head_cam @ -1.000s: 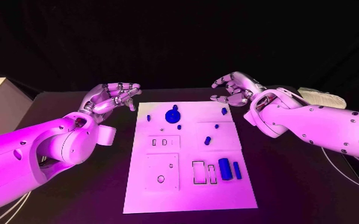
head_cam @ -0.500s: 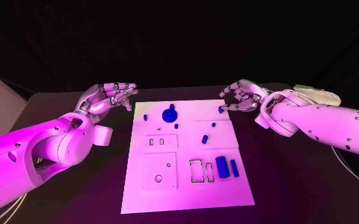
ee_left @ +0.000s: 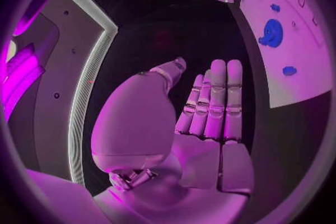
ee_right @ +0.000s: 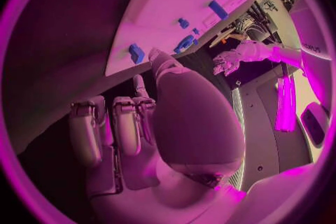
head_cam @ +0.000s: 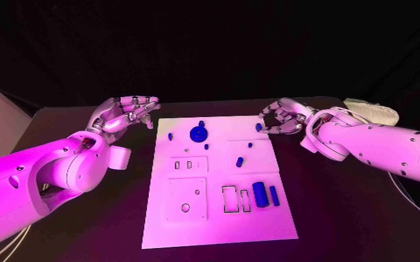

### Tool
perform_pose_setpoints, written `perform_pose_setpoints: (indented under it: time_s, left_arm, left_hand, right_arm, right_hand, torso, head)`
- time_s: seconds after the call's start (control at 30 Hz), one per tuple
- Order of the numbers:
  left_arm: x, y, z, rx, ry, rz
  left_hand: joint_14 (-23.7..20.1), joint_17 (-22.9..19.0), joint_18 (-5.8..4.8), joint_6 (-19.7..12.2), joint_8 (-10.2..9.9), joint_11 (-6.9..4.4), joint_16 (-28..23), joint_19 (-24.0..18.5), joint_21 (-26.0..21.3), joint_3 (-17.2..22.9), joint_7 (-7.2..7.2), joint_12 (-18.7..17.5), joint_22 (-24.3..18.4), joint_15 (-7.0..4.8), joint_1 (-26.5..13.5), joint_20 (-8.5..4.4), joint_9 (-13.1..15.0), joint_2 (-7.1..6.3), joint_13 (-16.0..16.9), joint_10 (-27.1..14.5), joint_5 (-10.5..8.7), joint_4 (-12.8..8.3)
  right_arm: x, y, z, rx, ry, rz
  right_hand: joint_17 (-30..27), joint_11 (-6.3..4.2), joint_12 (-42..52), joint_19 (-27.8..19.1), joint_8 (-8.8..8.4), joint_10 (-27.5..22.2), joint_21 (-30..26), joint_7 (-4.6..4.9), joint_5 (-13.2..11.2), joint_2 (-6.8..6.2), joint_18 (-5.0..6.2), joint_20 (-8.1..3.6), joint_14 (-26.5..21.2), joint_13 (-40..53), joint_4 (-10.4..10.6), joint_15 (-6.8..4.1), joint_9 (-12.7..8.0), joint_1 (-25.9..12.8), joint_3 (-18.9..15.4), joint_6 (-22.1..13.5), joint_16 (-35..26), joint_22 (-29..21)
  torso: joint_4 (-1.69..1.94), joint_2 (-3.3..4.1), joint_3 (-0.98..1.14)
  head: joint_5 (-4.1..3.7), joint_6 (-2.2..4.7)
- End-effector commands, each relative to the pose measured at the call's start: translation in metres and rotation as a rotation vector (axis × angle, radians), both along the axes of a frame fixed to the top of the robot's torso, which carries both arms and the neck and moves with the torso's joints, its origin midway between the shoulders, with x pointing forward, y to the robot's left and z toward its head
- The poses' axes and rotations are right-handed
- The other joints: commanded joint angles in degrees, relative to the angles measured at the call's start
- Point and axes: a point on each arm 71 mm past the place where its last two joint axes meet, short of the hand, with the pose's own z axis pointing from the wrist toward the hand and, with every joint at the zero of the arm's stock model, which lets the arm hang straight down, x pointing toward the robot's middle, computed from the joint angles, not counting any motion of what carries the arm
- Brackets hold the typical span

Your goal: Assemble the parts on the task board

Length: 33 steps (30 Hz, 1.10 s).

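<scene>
The white task board (head_cam: 219,219) lies in the middle of the table with several small blue parts on it. A round blue part (head_cam: 198,133) sits near the far edge, and a blue cylinder (head_cam: 259,191) stands beside empty rectangular slots near the front. My right hand (head_cam: 281,118) hovers at the board's far right corner, fingers curled loosely next to a small blue piece (head_cam: 259,127) and holding nothing. In the right wrist view that piece (ee_right: 136,53) lies just beyond my thumb. My left hand (head_cam: 127,111) floats off the far left corner, fingers extended and empty (ee_left: 210,106).
A pale object (head_cam: 372,111) lies at the table's back right behind my right arm. A light box (head_cam: 7,122) stands at the left edge. Dark table surface runs along both sides of the board.
My right hand has dropped lower and closed in on the small blue piece at the far right corner. The left hand has hardly moved. The camera shifted slightly.
</scene>
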Motion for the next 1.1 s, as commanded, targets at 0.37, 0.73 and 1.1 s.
perform_pose_setpoints:
  time_s: [0.37,0.73,1.1]
  left_arm:
    - [-0.001,-0.001,0.001,-0.009,-0.005,-0.018]
    - [-0.001,0.0,0.001,-0.008,-0.005,-0.015]
    - [-0.001,0.0,0.001,-0.007,-0.004,-0.015]
  left_hand:
    - [-0.4,-0.1,0.39,-0.3,-0.3,-0.11,0.4,-0.3,0.3,0.0,-0.04,-0.1,0.1,-0.02,0.1,-0.11,0.1,0.55,-0.1,-0.3,-0.31,-0.3]
    - [-0.4,-0.1,0.39,-0.3,-0.3,-0.11,0.4,-0.3,0.3,0.0,-0.04,-0.1,0.1,-0.02,0.1,-0.11,0.1,0.55,-0.1,-0.3,-0.31,-0.3]
    - [-0.5,-0.2,0.4,-0.3,-0.3,-0.11,0.4,-0.5,0.4,0.1,-0.05,0.0,0.1,-0.02,0.1,-0.08,0.1,0.55,-0.1,-0.3,-0.31,-0.4]
  right_arm:
    - [0.005,0.007,-0.012,-0.028,0.015,0.026]
    - [0.006,0.01,-0.016,-0.034,0.019,0.024]
    - [0.007,0.011,-0.017,-0.036,0.023,0.023]
  right_hand:
    - [12.9,0.3,-0.1,6.0,-0.25,5.0,0.3,0.12,0.0,0.82,-0.83,0.45,5.4,14.2,-0.5,0.36,-0.2,1.0,0.5,-0.4,0.3,15.1]
    - [13.0,0.16,0.3,6.0,0.46,5.4,0.3,-0.06,0.1,1.89,-0.83,0.35,5.5,14.6,-0.6,0.18,-0.1,1.7,2.1,1.3,0.3,15.1]
    - [13.1,-0.67,0.8,6.0,1.86,5.8,0.3,-1.02,-2.2,3.14,-0.83,-0.44,5.5,15.0,-1.0,-0.73,-0.2,1.8,7.5,5.3,0.3,15.1]
  torso:
    - [-0.06,0.04,-0.01]
    - [-0.11,-0.04,-0.04]
    - [-0.13,-0.11,0.02]
  head:
    - [0.34,-0.37]
    - [0.29,-0.63]
    - [0.21,-0.72]
